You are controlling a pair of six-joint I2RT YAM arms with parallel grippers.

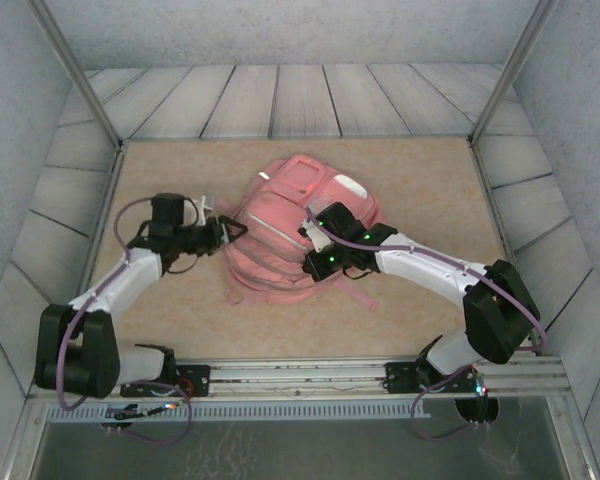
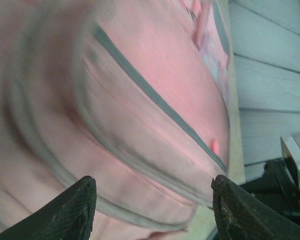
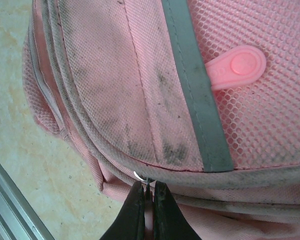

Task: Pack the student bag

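The student bag (image 1: 285, 200), pink and scuffed with grey piping, lies flat in the middle of the table. My left gripper (image 1: 230, 228) is at the bag's left edge. In the left wrist view its fingers (image 2: 72, 210) stand wide apart, and the left gripper (image 2: 152, 202) is open over the bag's blurred piped seams (image 2: 140, 150) with nothing between the jaws. My right gripper (image 1: 308, 236) rests on the bag's right-hand middle. The right gripper (image 3: 149, 192) is shut on a thin zipper pull (image 3: 148, 183) with a small metal ring, at the seam under the front pocket.
A pink rubber zipper tab (image 3: 237, 67) lies on the mesh beside a grey strip (image 3: 195, 85). The beige tabletop (image 1: 420, 180) is bare around the bag. Slatted walls (image 1: 280, 100) close in the back and sides, and a metal rail (image 1: 310, 375) runs along the near edge.
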